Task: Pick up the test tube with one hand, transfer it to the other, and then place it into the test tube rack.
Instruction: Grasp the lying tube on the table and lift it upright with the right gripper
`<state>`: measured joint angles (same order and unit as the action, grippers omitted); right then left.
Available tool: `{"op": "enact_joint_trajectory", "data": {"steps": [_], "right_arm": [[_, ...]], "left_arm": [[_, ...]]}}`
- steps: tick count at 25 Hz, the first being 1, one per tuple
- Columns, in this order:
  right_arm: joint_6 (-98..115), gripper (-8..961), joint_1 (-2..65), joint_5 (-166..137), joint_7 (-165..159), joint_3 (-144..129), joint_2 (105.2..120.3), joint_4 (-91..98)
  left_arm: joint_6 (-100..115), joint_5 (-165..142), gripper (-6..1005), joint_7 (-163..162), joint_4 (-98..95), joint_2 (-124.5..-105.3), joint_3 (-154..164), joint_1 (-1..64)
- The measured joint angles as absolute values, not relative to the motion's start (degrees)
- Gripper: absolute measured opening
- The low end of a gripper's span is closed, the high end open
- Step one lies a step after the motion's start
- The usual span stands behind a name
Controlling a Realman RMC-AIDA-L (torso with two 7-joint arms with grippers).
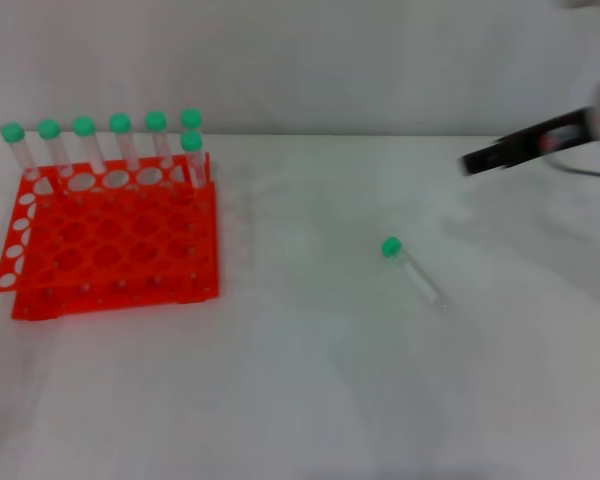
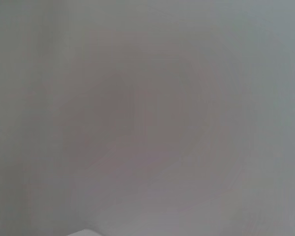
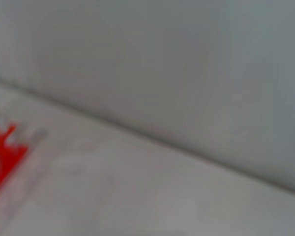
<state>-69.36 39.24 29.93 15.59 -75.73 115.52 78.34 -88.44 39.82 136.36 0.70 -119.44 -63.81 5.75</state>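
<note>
Head view first: the test tube (image 1: 413, 271) lies flat on the white desk (image 1: 310, 390), well apart from the test tube rack (image 1: 110, 240), its green cap pointing toward the far side and its clear body slanting toward the near right. The right pincer (image 1: 480, 160) reaches in from the upper right, above and beyond the tube, not touching it. It has hold of nothing, as far as I can see; whether it is spread or closed I cannot tell, since it shows only as a dark blurred bar.

To my eye, the step in hand is the approach for the first pick. To do it well, I would bring the pincer down over the middle of the clear body, turned across the tube's slant, and close gently, because a round tube on a smooth desk may roll away. Gripping near one end would leave room for the other hand to take it.

The left pincer is not visible anywhere; its wrist view shows only blank grey. The right wrist view catches just a red corner of the rack (image 3: 2, 157) and bare desk, with a green tube cap at the left edge. Seven other capped tubes (image 1: 120, 140) stand along the rack's far edge.
</note>
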Motion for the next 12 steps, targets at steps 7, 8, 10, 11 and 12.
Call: {"op": "enact_joint_trajectory", "data": {"steps": [7, 8, 10, 11, 12], "right_arm": [[-80.1, 815, 48.8, 23.4, -3.1, -92.0, 115.88, 76.2], [-80.2, 805, 49.7, 23.5, -4.3, -93.0, 115.9, 75.0], [-80.0, 787, 51.4, 24.1, -5.8, -94.5, 116.03, 71.6], [-79.6, 778, 52.6, 25.0, -6.0, -94.8, 116.12, 68.8], [-79.4, 768, 53.3, 25.5, -6.0, -94.9, 116.17, 67.0]], "left_arm": [[-86.8, 38.8, 846, 139.1, 1.0, -119.6, -63.7, 7.3], [-86.4, 38.7, 845, 139.3, 1.0, -119.6, -63.7, 7.6], [-85.7, 38.6, 845, 139.7, 1.0, -119.59, -63.7, 8.1], [-85.4, 38.6, 844, 139.9, 1.0, -119.61, -63.7, 8.5], [-85.1, 38.6, 844, 140.0, 1.1, -119.64, -63.7, 8.7]]}}
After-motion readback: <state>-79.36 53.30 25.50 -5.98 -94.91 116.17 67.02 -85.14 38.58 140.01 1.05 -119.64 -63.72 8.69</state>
